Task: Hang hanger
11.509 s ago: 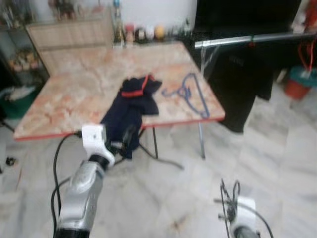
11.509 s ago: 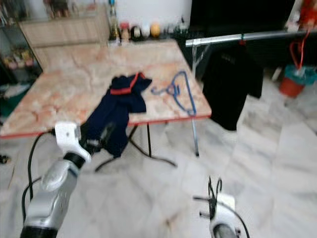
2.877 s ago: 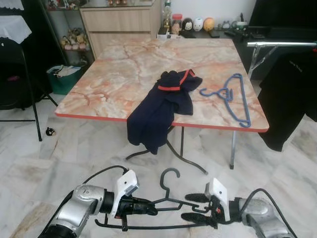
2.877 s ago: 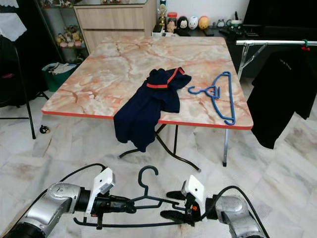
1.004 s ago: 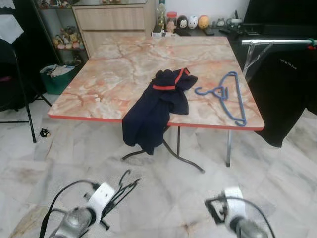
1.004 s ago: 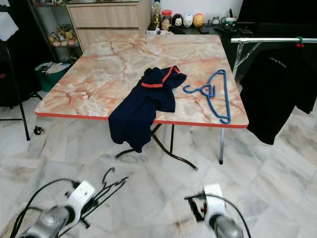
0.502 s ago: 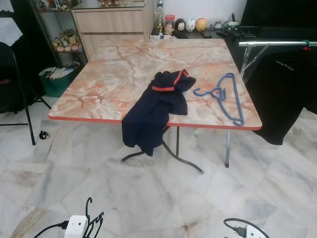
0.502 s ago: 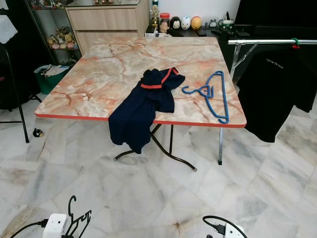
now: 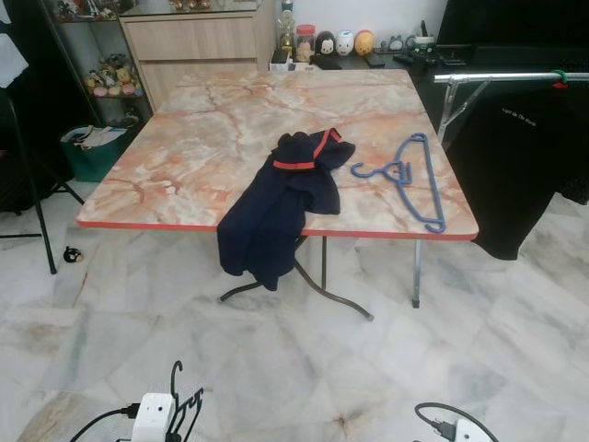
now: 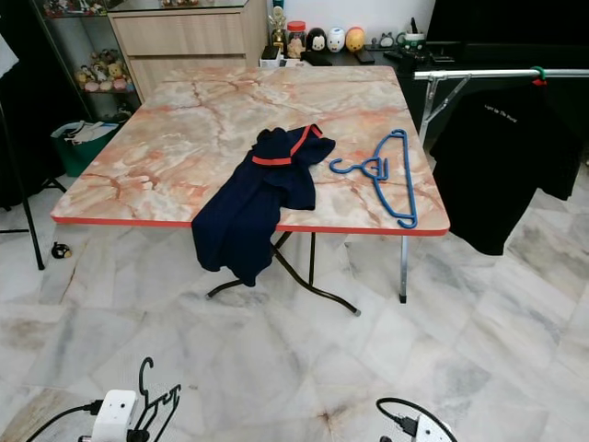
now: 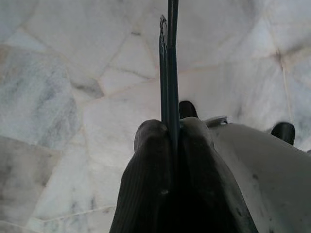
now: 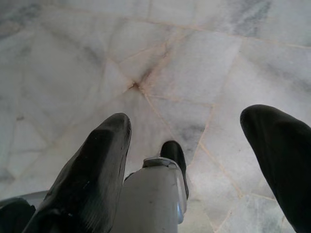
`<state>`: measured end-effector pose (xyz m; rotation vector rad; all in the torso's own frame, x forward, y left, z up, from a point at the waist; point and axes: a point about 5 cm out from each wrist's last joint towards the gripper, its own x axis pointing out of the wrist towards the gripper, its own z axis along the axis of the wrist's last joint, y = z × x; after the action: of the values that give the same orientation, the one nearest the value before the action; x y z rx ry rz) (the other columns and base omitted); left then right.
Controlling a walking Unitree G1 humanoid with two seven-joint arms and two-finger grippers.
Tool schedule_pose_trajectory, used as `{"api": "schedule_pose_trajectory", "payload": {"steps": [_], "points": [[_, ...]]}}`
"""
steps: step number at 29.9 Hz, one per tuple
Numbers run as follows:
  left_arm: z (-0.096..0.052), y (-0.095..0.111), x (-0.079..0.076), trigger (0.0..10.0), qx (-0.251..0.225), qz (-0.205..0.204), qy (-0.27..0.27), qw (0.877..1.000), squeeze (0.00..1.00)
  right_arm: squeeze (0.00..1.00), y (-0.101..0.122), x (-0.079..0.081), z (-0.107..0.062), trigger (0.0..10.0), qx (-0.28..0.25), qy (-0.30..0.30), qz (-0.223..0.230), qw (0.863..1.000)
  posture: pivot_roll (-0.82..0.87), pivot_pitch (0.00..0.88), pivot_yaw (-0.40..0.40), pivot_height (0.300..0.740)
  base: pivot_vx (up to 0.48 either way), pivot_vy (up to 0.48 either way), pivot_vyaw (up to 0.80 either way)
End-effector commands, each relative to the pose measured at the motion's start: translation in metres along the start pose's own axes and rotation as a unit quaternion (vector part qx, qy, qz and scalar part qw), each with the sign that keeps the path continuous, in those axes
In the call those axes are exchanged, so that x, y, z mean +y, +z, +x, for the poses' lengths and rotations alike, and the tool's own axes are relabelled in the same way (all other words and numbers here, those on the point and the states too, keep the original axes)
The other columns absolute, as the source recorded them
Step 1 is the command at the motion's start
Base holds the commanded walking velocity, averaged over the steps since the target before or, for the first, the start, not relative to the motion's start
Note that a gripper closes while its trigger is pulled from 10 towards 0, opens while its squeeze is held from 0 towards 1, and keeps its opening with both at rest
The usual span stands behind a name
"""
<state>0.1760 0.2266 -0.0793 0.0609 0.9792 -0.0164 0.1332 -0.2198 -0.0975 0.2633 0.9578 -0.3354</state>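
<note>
Left eye view: black hanger [image 9: 183, 408] low at the bottom edge, hook upward, beside the white left wrist housing [image 9: 153, 416]; well short of the clothes rail [image 9: 504, 77] past the table's right edge.
Tabletop: navy garment [image 9: 281, 198] draped over the front edge; blue hanger [image 9: 412, 180] flat near the front right corner.
Right eye view: same layout; black T-shirt [image 10: 495, 158] hung on the rail, right wrist housing [image 10: 425, 430] at the bottom edge.
Left wrist view: left gripper [image 11: 169, 138] pinched tight on the black hanger's thin wires, fingers [image 11: 148, 160] pressed together over marble floor [image 11: 58, 87].
Right wrist view: right gripper [image 12: 194, 133] spread wide, holding nothing, pointed at the floor.
Handling: probably light, stiff, thin and slick, apt to swivel in a pinch; best held at the shoulder, leaving the hook free for the rail.
</note>
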Motion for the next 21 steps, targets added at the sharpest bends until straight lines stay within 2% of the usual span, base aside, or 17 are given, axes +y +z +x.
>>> {"api": "schedule_pose_trajectory", "payload": {"steps": [1, 12, 21], "points": [[-0.001, -0.0062, 0.0012, 10.0, 0.014, 0.003, 0.004, 1.0, 0.0, 0.0, -0.0074, -0.0015, -0.0015, 10.0, 0.013, -0.003, 0.01, 1.0, 0.02, 0.0, 0.034, 0.74, 0.0, -0.274, 0.0], [-0.0006, -0.008, -0.0023, 10.0, 0.019, 0.014, -0.005, 1.0, 0.0, 0.0, -0.0107, -0.0066, -0.0031, 10.0, 0.017, -0.003, 0.001, 1.0, 0.02, 0.0, 0.04, 0.74, 0.0, -0.31, 0.0], [0.0004, 0.0, -0.0017, 10.0, 0.007, 0.015, -0.011, 1.0, 0.0, 0.0, -0.007, -0.0056, -0.0022, 10.0, 0.011, 0.002, 0.003, 1.0, 0.02, 0.0, 0.043, 0.74, 0.0, -0.37, 0.0]]}}
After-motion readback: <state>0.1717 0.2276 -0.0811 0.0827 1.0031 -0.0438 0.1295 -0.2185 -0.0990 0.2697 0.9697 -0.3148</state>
